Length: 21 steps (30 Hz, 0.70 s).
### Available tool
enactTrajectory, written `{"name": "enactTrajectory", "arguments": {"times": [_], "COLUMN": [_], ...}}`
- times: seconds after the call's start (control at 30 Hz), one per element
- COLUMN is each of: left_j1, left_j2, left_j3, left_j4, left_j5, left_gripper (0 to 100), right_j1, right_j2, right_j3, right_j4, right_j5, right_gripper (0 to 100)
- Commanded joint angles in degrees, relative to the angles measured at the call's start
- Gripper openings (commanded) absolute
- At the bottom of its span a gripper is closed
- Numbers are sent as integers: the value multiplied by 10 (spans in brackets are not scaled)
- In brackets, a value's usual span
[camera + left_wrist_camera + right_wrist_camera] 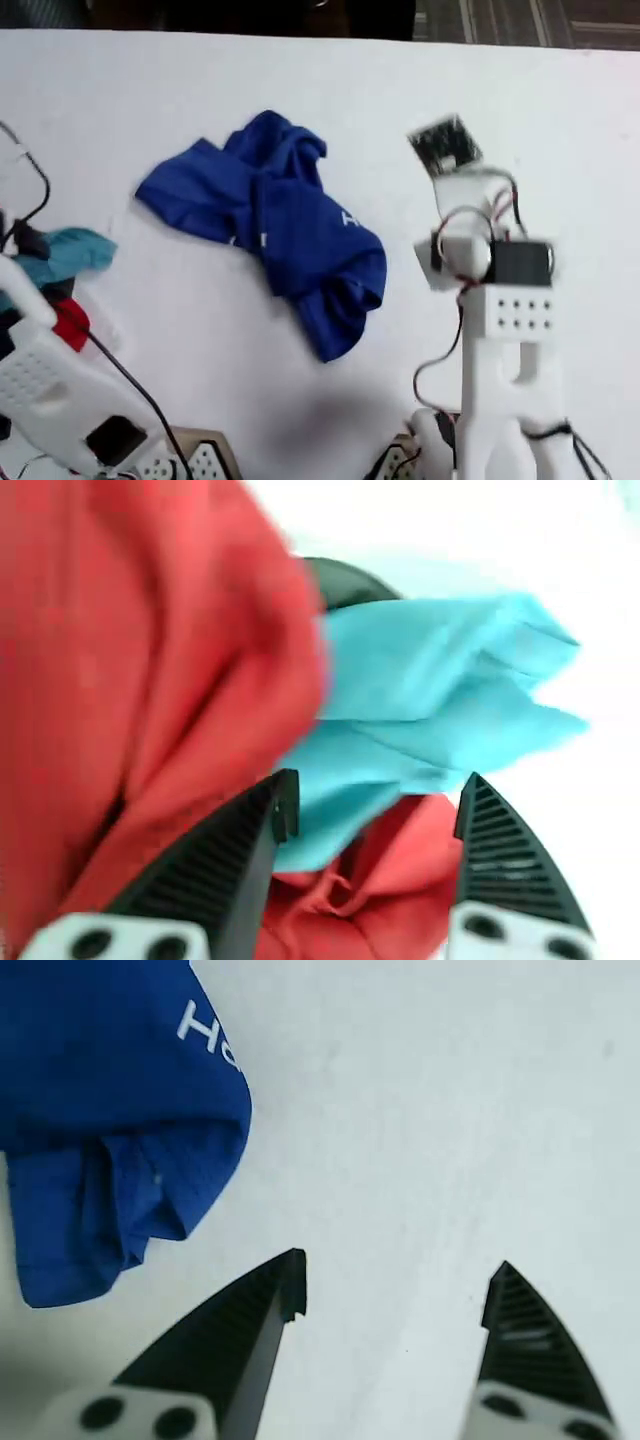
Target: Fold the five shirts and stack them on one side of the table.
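High view: white desk (560, 100), blue shirt (290, 225) lay crumpled at ctr. Teal shirt (70, 250) & red shirt (70, 322) were bunched at 9 o'clock, touching. L hand (380, 777) hung open over both. R hand (400, 1260), at 3 o'clock from blue shirt, was open over bare desk.

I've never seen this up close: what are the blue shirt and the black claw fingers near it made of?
The blue shirt looks like soft matte cloth, probably knit: it slumps into loose wrinkles. The fingers of the right gripper look like hard matte black plastic with ridged inner faces.
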Motion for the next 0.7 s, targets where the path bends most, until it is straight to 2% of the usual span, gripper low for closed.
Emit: {"name": "enactTrajectory", "arguments": {"times": [0.0, 0.13, 0.27, 0.5, 0.67], "left_j1": [44, 109, 233, 470, 578], "left_j2": [-67, -117, -137, -135, -135], "left_j3": [-40, 23, 99, 168, 208], "left_j4": [76, 77, 76, 21, -28], "left_j5": [4, 18, 89, 285, 468], "left_gripper": [267, 267, 268, 268, 268], "right_j1": [44, 102, 167, 218, 220], "right_j2": [-66, -102, -116, -115, -115], "right_j3": [106, 185, 241, 330, 395], "right_j4": [-67, -121, -173, -262, -321], "right_j5": [11, 18, 18, 18, 15], "right_gripper": [287, 287, 287, 287, 287]}}
